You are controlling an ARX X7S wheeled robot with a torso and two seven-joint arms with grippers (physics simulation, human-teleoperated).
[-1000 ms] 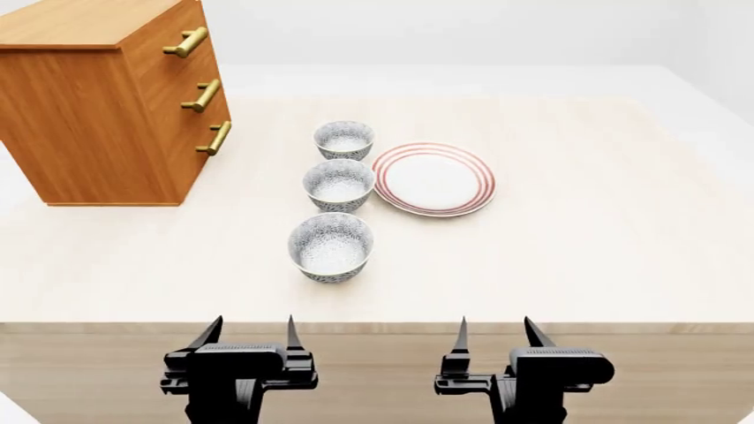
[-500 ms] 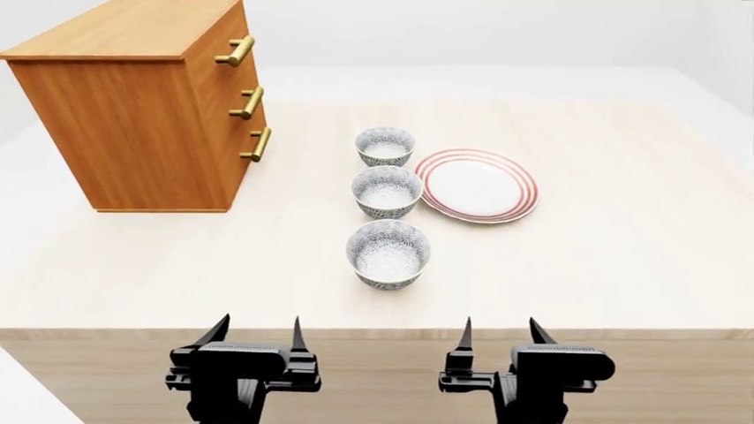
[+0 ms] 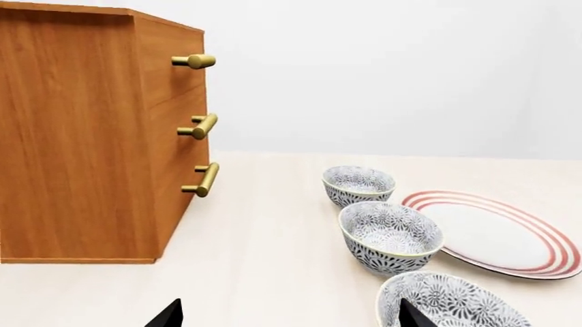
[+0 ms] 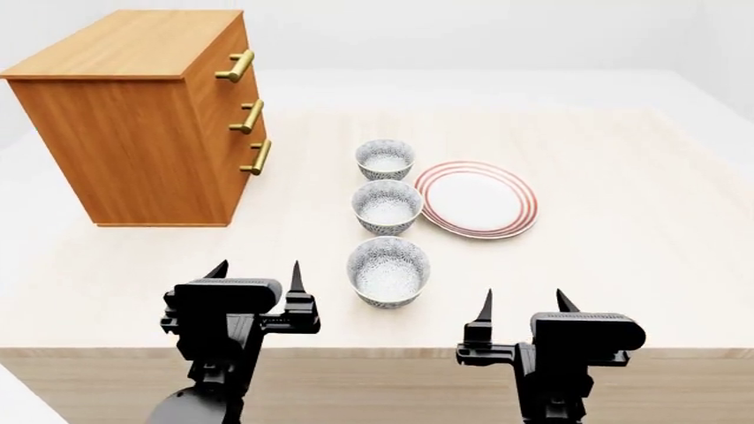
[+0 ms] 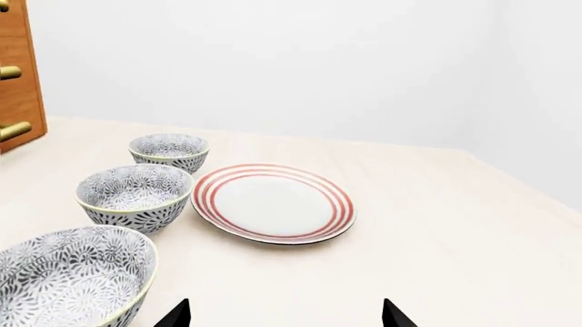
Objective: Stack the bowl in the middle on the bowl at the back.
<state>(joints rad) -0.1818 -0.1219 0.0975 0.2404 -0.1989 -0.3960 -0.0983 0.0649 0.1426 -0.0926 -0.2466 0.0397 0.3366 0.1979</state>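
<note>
Both spread, empty grippers, left (image 4: 256, 269) and right (image 4: 522, 303), have advanced over the table edge toward the untouched bowl in the middle (image 4: 387, 206)

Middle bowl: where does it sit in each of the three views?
Head view: the bowl in the middle, second in the row of three, centre of picture.
Left wrist view, right of centre, low.
Right wrist view, left side, below centre.
Shared landmark: the red-ringed plate, beside this bowl in every view.
</note>
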